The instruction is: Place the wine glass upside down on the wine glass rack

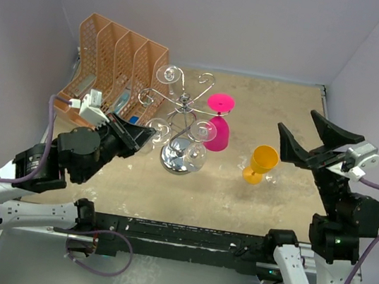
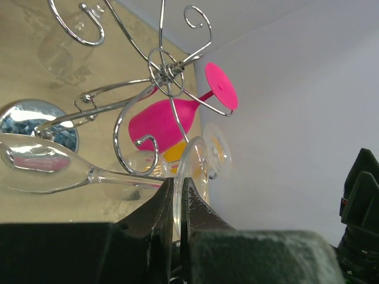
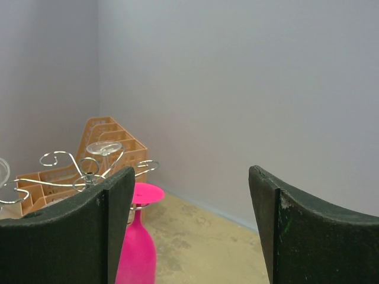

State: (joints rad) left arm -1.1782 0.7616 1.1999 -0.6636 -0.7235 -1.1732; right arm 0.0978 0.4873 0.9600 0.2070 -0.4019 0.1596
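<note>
Pinching the foot of the wine glass (image 2: 41, 171), the left fingers (image 2: 157, 220) hold it upside down at the wine glass rack (image 2: 166, 72) toward the desk's (image 1: 238, 196) left edge, likely to hook its stem, while the right fingers (image 3: 65, 236) gape empty.

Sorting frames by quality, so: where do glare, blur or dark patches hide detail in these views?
Top external: glare on the wine glass rack; left wrist: the left gripper is soft, the clear wine glass sharp; right wrist: the right gripper is dark, featureless.

Tan speckled table (image 1: 272, 111), bearing wine glass rack (image 1: 175, 155) mid-left, orange file organizer (image 1: 116, 60) in back left corner, yellow glass (image 1: 261, 163) right of rack.
</note>
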